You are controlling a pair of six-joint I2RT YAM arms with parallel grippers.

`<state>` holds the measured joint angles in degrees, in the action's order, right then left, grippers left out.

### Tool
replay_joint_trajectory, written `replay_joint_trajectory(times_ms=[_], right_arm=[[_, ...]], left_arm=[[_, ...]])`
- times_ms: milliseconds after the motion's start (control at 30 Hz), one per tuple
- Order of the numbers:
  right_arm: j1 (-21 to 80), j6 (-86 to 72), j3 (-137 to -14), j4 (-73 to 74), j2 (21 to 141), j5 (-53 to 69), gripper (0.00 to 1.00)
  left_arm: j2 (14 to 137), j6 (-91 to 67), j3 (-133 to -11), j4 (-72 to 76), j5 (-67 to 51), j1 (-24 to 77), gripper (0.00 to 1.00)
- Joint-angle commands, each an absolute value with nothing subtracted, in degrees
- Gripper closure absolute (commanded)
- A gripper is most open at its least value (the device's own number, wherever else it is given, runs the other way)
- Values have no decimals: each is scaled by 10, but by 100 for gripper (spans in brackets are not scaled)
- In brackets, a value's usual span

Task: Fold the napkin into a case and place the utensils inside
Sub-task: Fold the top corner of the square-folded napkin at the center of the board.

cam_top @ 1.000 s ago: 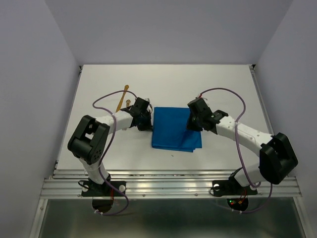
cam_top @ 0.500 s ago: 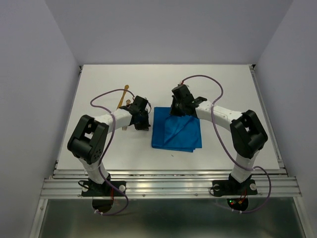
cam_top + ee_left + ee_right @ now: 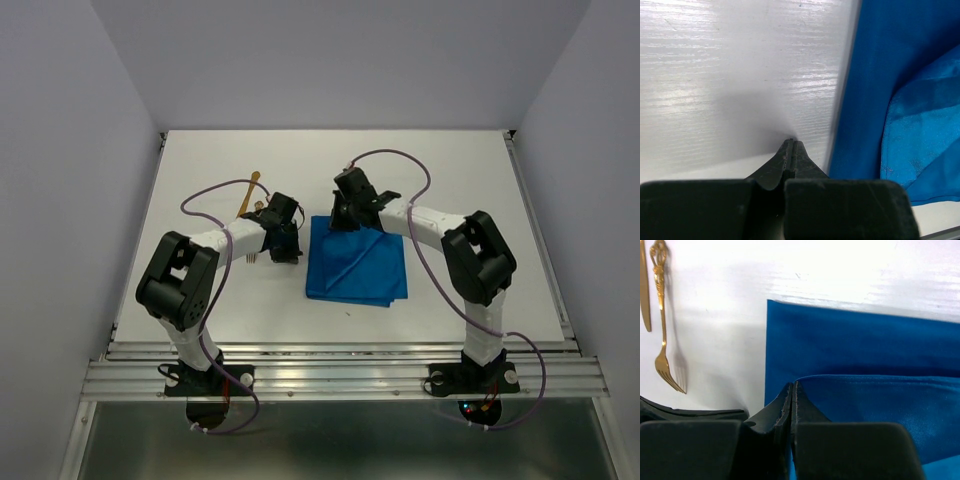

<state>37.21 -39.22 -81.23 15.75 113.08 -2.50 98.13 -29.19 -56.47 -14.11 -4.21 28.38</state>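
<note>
The bright blue napkin (image 3: 355,268) lies folded at the table's middle, with one layer pulled up into a diagonal fold (image 3: 875,405). My right gripper (image 3: 338,220) is shut on that layer's corner near the napkin's top-left corner (image 3: 792,385). My left gripper (image 3: 291,250) is shut and empty, with its tips on the table just left of the napkin's left edge (image 3: 792,142). The napkin (image 3: 875,75) fills the right side of the left wrist view. Left of the napkin (image 3: 855,340) lie the utensils: a golden fork (image 3: 661,330) and a second golden piece (image 3: 644,295). From above, the left arm partly covers the utensils (image 3: 248,196).
The white table (image 3: 430,170) has grey walls behind and on both sides. A metal rail (image 3: 340,375) runs along the near edge. Purple cables (image 3: 205,200) loop over both arms.
My right gripper has swept from the napkin's right side to its top-left corner, dragging a layer across into a diagonal fold. The left gripper has barely moved.
</note>
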Motion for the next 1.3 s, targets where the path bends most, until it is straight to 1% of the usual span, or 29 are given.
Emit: replay_joint_trajectory(times_ms=[0,500,933,1267], right_arm=[[376,-383,-850,129,1143,-18,99],[376,-411,-868,121,1165,-66,99],[376,-417,-906,121,1204,-62,99],[376,-422,-909,120,1216,-71,99]], left_arm=[[982,-290,-575,-189,-18,280,100],[976,-299,-571,-193,-16,280,100],[969,-298,-566,-193,-15,280,100],[970,-298,-569,-193,-18,280,100]])
